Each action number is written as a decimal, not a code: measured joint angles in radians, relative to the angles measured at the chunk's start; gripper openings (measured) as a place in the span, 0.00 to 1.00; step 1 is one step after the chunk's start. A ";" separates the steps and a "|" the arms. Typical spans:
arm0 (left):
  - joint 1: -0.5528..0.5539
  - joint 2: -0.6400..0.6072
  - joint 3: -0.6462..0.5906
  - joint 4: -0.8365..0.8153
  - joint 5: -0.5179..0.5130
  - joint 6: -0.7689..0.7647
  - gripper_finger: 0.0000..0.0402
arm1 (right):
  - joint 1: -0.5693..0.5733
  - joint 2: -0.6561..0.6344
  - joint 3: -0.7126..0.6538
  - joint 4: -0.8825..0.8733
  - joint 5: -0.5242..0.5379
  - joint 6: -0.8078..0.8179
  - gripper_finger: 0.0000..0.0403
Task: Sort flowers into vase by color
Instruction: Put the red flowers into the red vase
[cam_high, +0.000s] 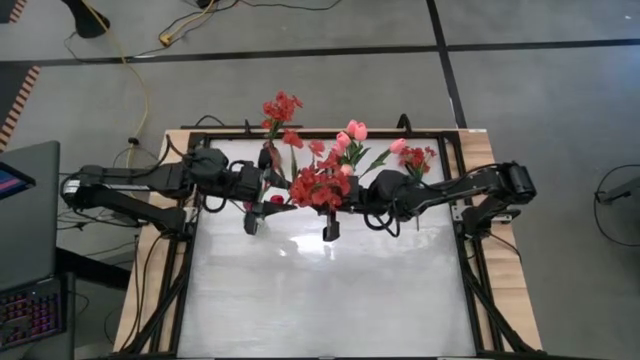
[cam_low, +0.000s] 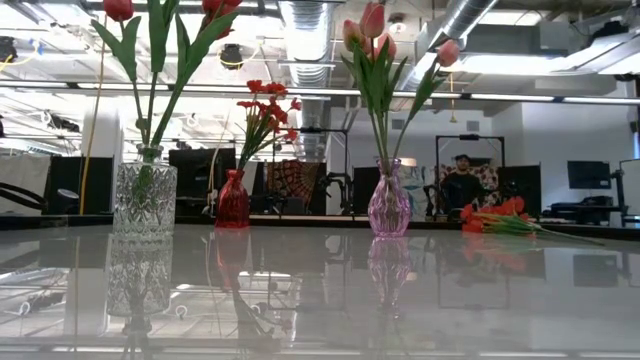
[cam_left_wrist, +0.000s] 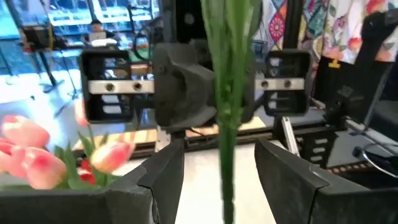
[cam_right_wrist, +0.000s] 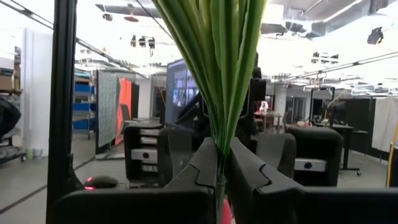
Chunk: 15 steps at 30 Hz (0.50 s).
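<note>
My right gripper (cam_right_wrist: 221, 180) is shut on the green stems of a red flower bunch (cam_high: 320, 185), held high over the table's far middle. My left gripper (cam_left_wrist: 217, 180) faces it, open; its fingers stand on either side of the same stems (cam_left_wrist: 227, 149), and I cannot tell whether they touch. A clear glass vase (cam_low: 145, 200) holds red tulips. A small red vase (cam_low: 232, 200) holds red sprays (cam_high: 282, 105). A pink vase (cam_low: 388, 200) holds pink tulips (cam_high: 352, 132). More red flowers (cam_low: 495, 218) lie flat on the table at the far right. My right gripper pinches the stems (cam_right_wrist: 219, 163) between its two fingers just below where the long leaves fan out. The fingers come level from the table's right and lie across the stems. The bunch stands upright, lifted clear of the table, blossoms above.
The three vases stand along the table's far side and the loose flowers (cam_high: 415, 158) lie at the far right. The glossy white tabletop (cam_high: 330, 290) stretches toward the near edge. A person sits in the room behind the table (cam_low: 462, 180).
</note>
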 joint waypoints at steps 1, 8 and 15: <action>0.001 -0.001 0.000 -0.006 0.004 0.000 0.46 | 0.000 0.000 0.000 -0.006 0.000 0.000 0.10; 0.002 -0.028 0.000 0.005 0.003 -0.001 0.42 | 0.000 0.000 0.000 -0.022 0.000 -0.001 0.10; 0.002 -0.033 0.000 -0.015 0.003 -0.005 0.31 | 0.000 0.000 0.000 -0.020 0.000 -0.004 0.10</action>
